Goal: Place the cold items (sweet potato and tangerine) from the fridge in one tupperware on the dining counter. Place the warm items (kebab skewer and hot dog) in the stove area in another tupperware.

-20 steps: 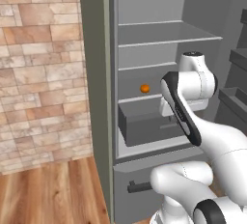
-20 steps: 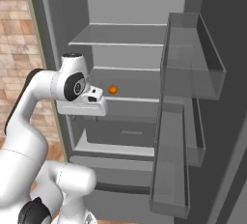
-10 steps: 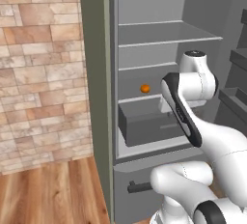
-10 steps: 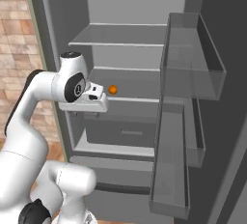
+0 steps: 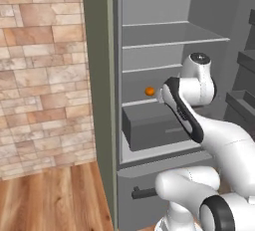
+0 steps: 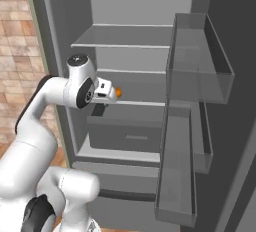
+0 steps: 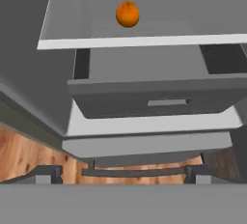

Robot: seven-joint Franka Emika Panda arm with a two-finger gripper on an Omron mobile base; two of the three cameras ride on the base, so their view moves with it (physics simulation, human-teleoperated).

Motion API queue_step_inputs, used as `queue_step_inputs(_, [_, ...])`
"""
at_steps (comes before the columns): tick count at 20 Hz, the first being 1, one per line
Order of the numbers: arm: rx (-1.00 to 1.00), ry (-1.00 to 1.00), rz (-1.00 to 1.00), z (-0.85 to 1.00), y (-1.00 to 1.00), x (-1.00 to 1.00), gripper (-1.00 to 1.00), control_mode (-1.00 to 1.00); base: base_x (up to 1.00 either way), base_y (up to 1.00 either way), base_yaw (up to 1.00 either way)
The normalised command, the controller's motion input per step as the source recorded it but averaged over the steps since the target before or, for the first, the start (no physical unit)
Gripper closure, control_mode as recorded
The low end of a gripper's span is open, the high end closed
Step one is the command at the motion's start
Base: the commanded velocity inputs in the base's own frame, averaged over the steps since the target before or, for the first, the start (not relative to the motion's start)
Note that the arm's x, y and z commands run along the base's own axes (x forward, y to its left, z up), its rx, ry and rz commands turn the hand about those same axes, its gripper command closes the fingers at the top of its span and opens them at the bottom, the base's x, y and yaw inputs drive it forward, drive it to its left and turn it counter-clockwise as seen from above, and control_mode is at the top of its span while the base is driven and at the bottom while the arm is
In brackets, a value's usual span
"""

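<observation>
1. Now the gripper (image 6: 111, 91) hangs inside the open fridge (image 5: 99, 100), just in front of the shelf (image 7: 144, 42) that carries the tangerine (image 7: 128, 14); its jaws stand wide apart and hold nothing.
2. Compared with a second ago, very little has changed: the hand has crept slightly nearer the fruit, and the jaws are as wide as they were.
3. The tangerine (image 5: 149, 91) has not moved; it sits alone toward the left of that middle shelf, above the grey drawer (image 5: 149, 128), and in the right base view the tangerine (image 6: 118, 92) shows just past the hand.
4. In the hand view the fruit lies far up the picture, well apart from the finger tips (image 7: 48, 174), so the approach looks unfinished.
5. My judgement: the task is at its beginning, with the reach still to be completed before closing on the tangerine.
6. The sweet potato I cannot find in these views.
</observation>
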Motion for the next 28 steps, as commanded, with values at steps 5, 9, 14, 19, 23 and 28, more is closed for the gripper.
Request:
queue_step_inputs(5, [0.03, -0.08, -0.01, -0.02, 0.03, 0.78, -1.00, -1.00, 0.00, 0.00, 0.00])
queue_step_inputs(9, [0.00, -0.04, -0.02, -0.07, -0.01, 0.36, -1.00, -1.00, 0.00, 0.00, 0.00])
queue_step_inputs(14, [0.00, 0.01, 0.00, -0.07, -0.01, 0.42, -1.00, -1.00, 0.00, 0.00, 0.00])
queue_step_inputs(19, [0.00, -0.01, 0.00, -0.19, 0.00, 0.54, -1.00, -1.00, 0.00, 0.00, 0.00])
queue_step_inputs(23, [0.00, 0.00, 0.00, -0.24, 0.00, 0.62, -1.00, -1.00, 0.00, 0.00, 0.00])
queue_step_inputs(28, [0.00, 0.00, 0.00, -0.33, 0.00, 0.60, -1.00, -1.00, 0.00, 0.00, 0.00])
